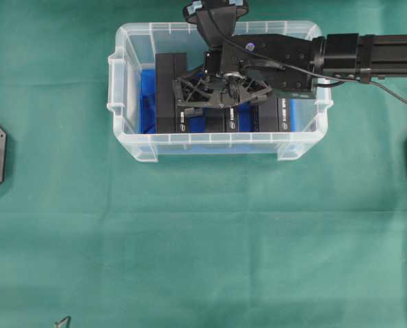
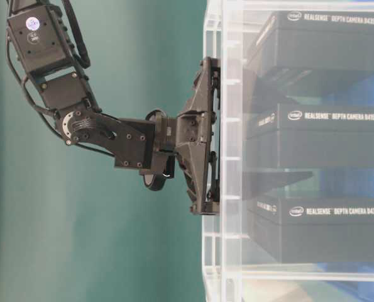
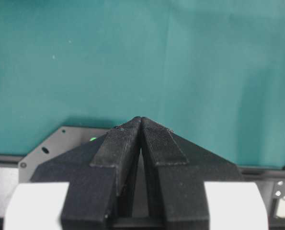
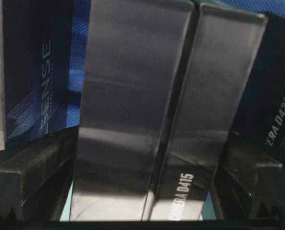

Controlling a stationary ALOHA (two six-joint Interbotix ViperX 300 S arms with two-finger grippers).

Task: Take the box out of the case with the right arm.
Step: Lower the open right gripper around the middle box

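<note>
Your right gripper (image 1: 220, 92) is over the clear case (image 1: 124, 82), with its fingers spread wide open and holding nothing. Your left gripper (image 3: 141, 125) is off to the side over the green cloth (image 1: 189, 239), with its fingers pressed shut on nothing.

The boxes (image 4: 132, 105) stand on edge inside the case, side by side on the blue sheet (image 1: 147, 96). One of them sits between your open fingers.

They look like stiff card boxes with smooth dark sides, so they may be a bit slippery. They are probably not very heavy. Pinch just one box by its two flat sides, near the top edge. The boxes stand apart, so a finger has room to slip between them. Lift straight up so it does not bump the case wall.
</note>
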